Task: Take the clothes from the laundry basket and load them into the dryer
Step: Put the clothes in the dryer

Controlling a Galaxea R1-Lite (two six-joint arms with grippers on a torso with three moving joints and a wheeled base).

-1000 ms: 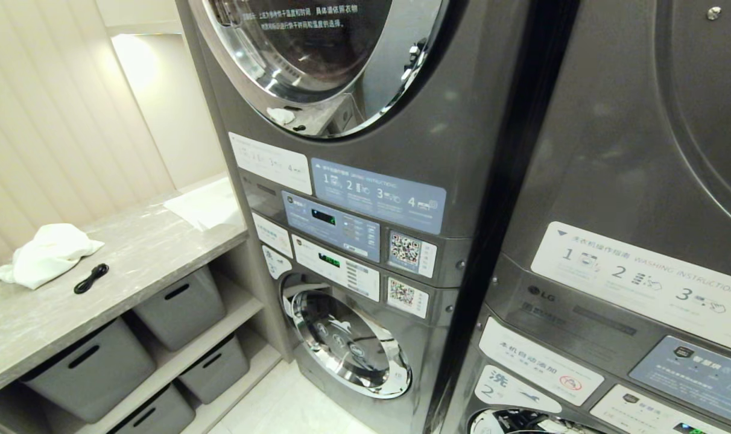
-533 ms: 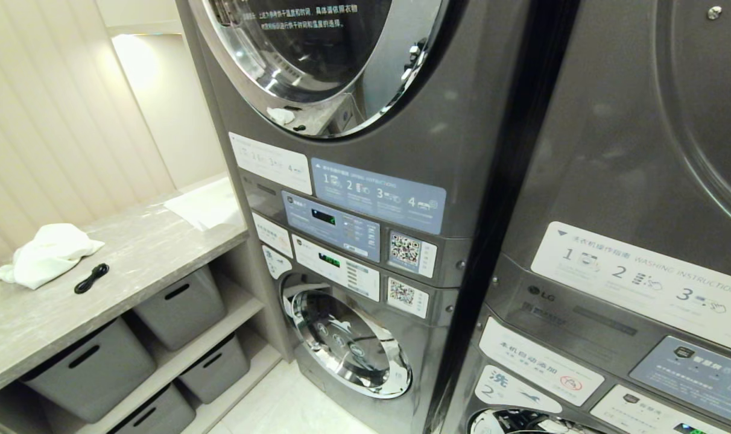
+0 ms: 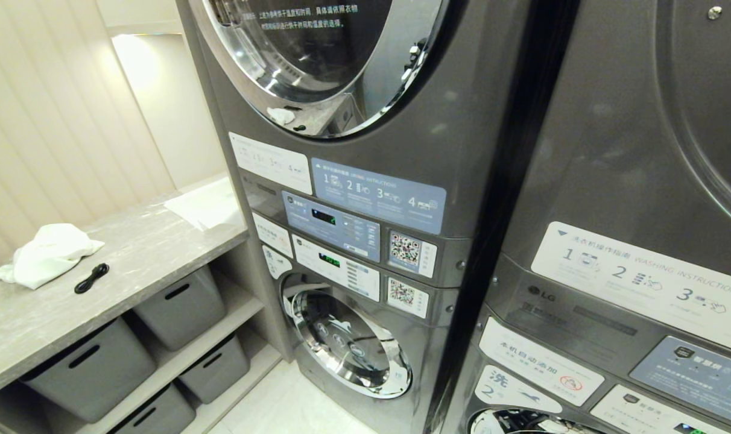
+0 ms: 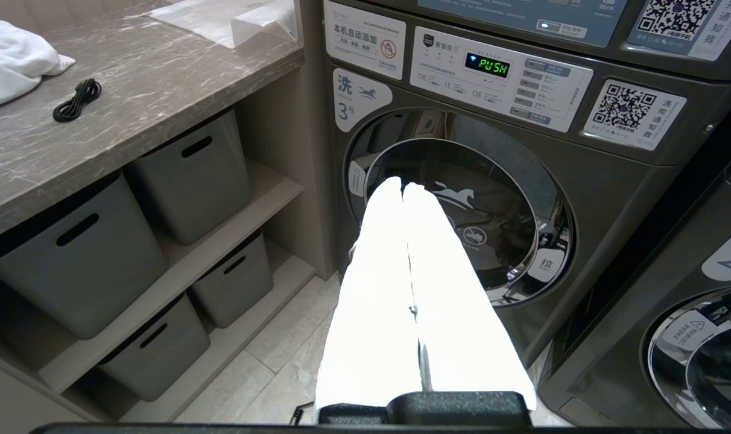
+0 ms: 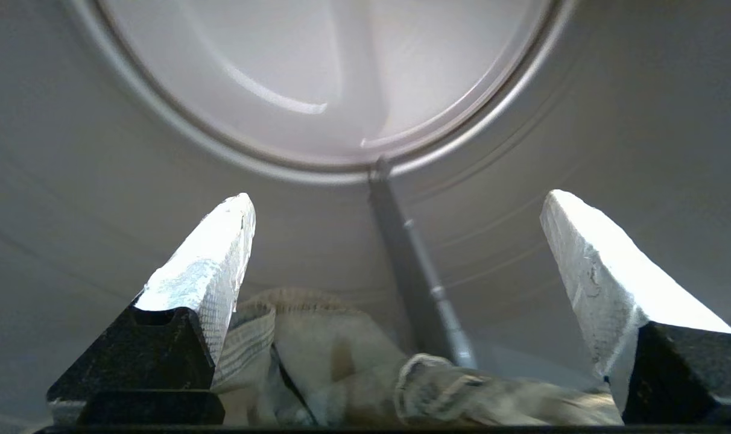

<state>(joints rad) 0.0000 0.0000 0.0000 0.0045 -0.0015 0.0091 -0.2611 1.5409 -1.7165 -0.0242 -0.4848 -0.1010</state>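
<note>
My right gripper is inside the dryer drum, open wide, with nothing between its white fingers. Beige clothes lie crumpled on the drum floor just below and between the fingers, beside a grey drum rib. Whether a finger touches the cloth cannot be told. My left gripper hangs parked and shut on nothing, pointing at the lower machine's round door. Neither arm shows in the head view, which has the upper machine's round door at its top. The laundry basket is out of view.
A grey stone counter stands at the left with a white cloth and a black cable on it. Grey storage bins fill the shelves below. A second machine stack stands at the right.
</note>
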